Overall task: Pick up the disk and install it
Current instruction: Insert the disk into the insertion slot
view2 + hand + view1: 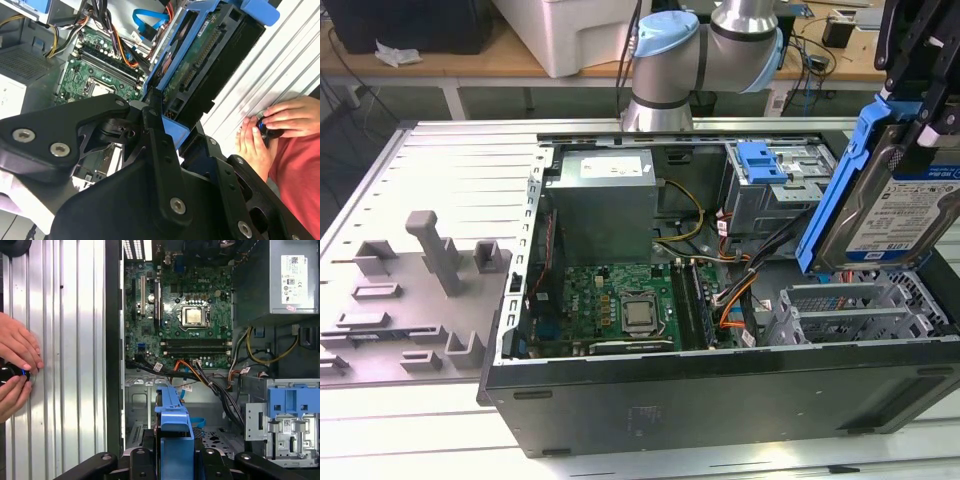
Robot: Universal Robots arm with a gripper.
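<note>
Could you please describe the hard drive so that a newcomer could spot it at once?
Find the open black computer case. Above its end at the exterior view's right, the black gripper holds up the disk, a silver metal rectangle. Unlike the bare blue bracket in the case, it bears a white-and-blue label inside its blue frame.

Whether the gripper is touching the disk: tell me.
Touching. In the exterior view the gripper clamps the disk at its upper edge, holding it tilted above the case. The second wrist view shows its fingers pressed on the blue frame.
</note>
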